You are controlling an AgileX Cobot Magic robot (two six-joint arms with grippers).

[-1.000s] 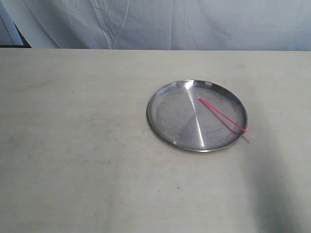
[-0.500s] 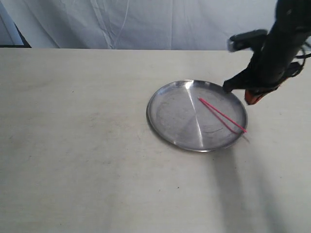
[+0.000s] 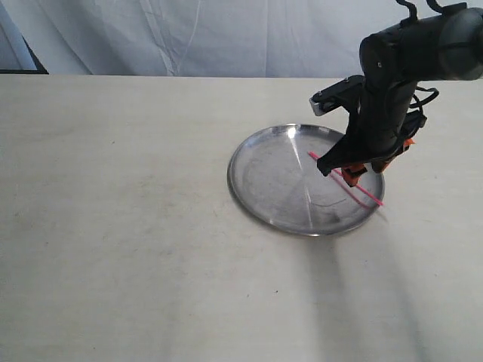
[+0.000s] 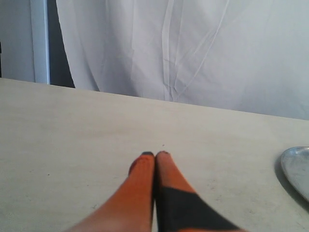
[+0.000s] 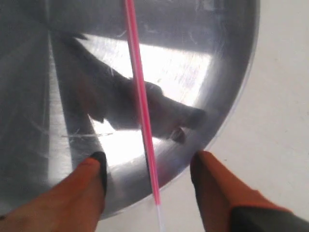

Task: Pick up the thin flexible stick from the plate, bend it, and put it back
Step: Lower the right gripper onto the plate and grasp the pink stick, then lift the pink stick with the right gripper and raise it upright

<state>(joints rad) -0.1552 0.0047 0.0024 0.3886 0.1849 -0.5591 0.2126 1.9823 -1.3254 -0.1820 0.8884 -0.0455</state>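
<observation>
Right wrist view is showing the right gripper [image 5: 149, 155] hanging spread wide astride the stick [image 5: 137, 87] on the plate [image 5: 72, 48], while the left gripper [image 4: 154, 154] is sitting pinched together.

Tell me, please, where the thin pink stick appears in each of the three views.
Exterior view: the stick lies slantwise on the right half of the plate, beneath the right hand.
Left wrist view: not in it; only the plate's edge shows.
Right wrist view: it runs through the middle, between the open hand's fingertips, its tip past the rim.
Shared landmark: the plate.
</observation>
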